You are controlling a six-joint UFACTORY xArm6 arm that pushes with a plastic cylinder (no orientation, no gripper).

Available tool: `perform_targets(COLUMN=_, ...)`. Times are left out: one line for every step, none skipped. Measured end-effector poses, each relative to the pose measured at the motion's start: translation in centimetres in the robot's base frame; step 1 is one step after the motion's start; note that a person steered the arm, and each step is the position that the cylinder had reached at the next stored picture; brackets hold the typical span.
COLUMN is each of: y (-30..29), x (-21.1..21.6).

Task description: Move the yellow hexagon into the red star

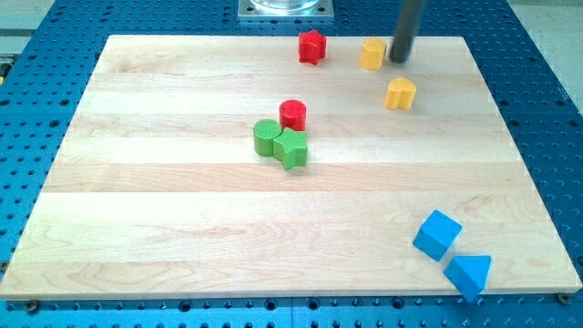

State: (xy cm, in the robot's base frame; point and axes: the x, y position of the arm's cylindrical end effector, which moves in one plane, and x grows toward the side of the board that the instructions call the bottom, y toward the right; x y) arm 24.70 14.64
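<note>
The yellow hexagon [372, 54] lies near the board's top edge, right of centre. The red star [311, 46] lies to its left, with a gap of about one block's width between them. My tip [399, 60] rests on the board just right of the yellow hexagon, close to it or touching its right side. The dark rod rises from there out of the view's top.
A yellow heart-like block [400, 93] lies just below my tip. A red cylinder [292, 114], a green cylinder [266, 137] and a green star [291, 148] cluster at the board's middle. A blue cube [437, 234] and a blue triangle [468, 273] sit at the bottom right.
</note>
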Motion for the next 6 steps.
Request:
perform_targets(y=-5.1, x=0.5)
perform_targets(y=-3.7, x=0.9)
perform_targets(y=-2.9, x=-3.4)
perform_targets(y=-7.1, x=-4.1)
perform_targets(y=-11.7, x=-4.1)
perform_targets(y=-8.1, x=-4.3)
